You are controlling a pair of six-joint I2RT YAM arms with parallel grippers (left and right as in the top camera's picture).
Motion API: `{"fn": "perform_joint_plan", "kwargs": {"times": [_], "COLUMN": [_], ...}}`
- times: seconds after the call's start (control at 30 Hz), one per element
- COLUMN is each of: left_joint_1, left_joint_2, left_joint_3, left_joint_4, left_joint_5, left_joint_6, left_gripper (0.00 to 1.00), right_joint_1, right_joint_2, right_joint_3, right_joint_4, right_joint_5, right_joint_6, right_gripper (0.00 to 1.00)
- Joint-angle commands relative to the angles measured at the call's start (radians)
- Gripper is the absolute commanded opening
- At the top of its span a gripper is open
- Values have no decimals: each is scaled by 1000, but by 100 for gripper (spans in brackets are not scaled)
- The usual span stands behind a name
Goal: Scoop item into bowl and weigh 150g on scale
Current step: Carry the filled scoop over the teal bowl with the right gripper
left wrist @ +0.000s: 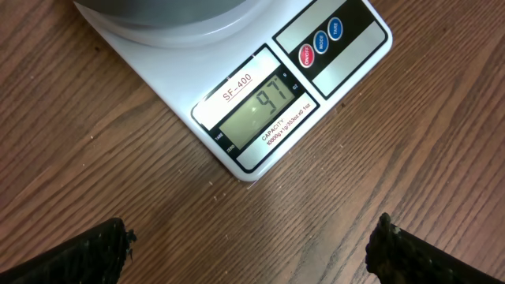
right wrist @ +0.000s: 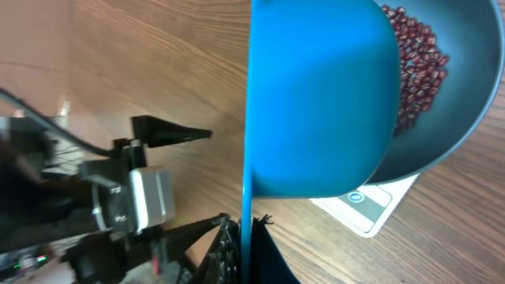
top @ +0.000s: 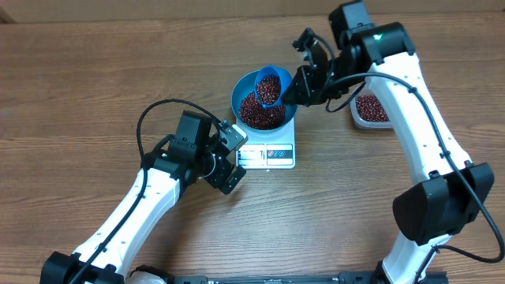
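Your right end effector (top: 291, 87) clenches the scoop (right wrist: 316, 102), tipped over the bowl (top: 235, 99) to pour beans (top: 260, 115). Your left end effector (left wrist: 248, 237) — released — watches the scale (left wrist: 237, 87) (reading 97).

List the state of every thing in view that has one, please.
scale: switched on, display reads 97
blue bowl: on the scale, partly filled with beans
scoop: tilted above blue bowl, holding beans
clear tub: open, beans inside
left gripper: open, empty
right gripper: shut on scoop

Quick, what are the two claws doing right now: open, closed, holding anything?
Left gripper: open, empty, near the scale.
Right gripper: shut on the blue scoop of beans, over the blue bowl.
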Motion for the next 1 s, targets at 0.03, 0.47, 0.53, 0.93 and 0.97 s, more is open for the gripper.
{"fn": "perform_joint_plan", "kwargs": {"times": [0.03, 0.47, 0.53, 0.93, 0.97], "left_joint_1": [-7, -6, -6, -7, -7], "left_joint_2": [5, 5, 5, 5, 5], "left_joint_3": [-5, -5, -5, -5, -5], "left_joint_4": [3, 2, 3, 2, 2], "left_joint_5": [8, 8, 8, 8, 8], "left_joint_6": [8, 8, 8, 8, 8], "left_gripper": [100, 100, 99, 100, 100], "right_joint_1": [34, 72, 84, 191, 201], "right_joint_2": [-27, -26, -26, -26, -26], "right_joint_3": [27, 26, 26, 26, 26], "right_joint_4": [31, 121, 127, 136, 138], "right_joint_5": [123, 221, 261, 558, 580], "right_joint_6": [54, 53, 53, 53, 54], "right_gripper": [4, 4, 4, 4, 4]}}
